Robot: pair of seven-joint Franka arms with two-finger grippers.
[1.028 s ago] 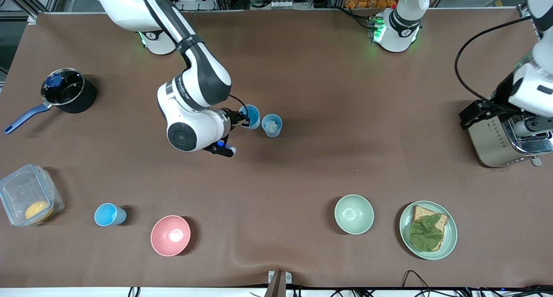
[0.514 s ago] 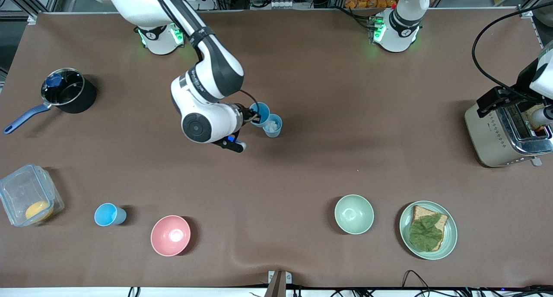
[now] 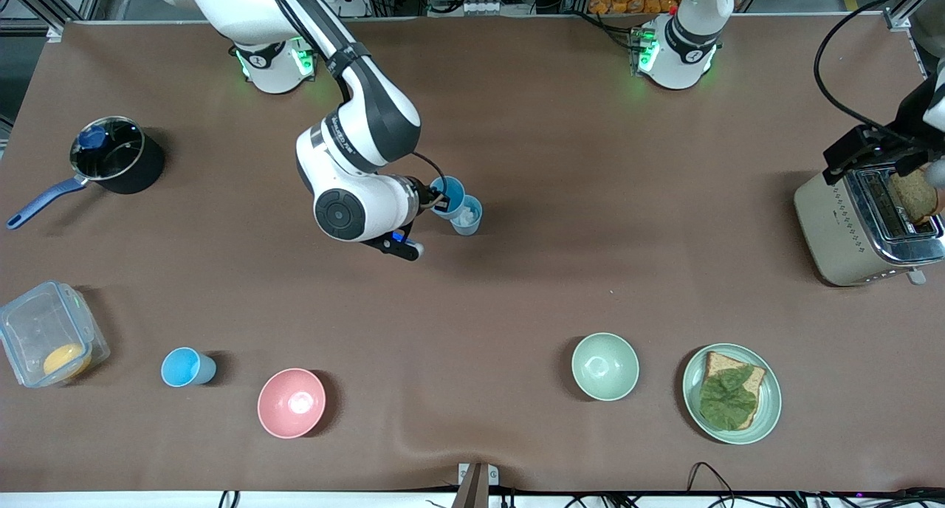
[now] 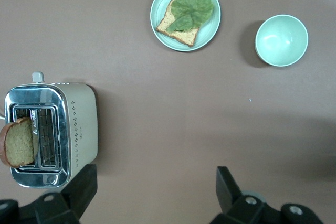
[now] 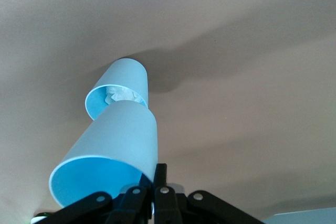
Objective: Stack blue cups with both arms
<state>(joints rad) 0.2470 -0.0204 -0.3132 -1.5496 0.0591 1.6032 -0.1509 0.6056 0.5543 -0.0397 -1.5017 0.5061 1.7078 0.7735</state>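
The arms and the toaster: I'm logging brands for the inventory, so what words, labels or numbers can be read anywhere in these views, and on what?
Right arm: dark lettering on the white wrist link, too blurred to read.
Left arm's base: a small round mark, unreadable.
Toaster: only dotted diamond patterns, no text.
Cups, bowls, plate: no text visible.

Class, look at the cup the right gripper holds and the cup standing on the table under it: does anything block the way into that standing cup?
Yes: crumpled white stuff lies inside the standing cup, where the held cup in the right gripper must go.
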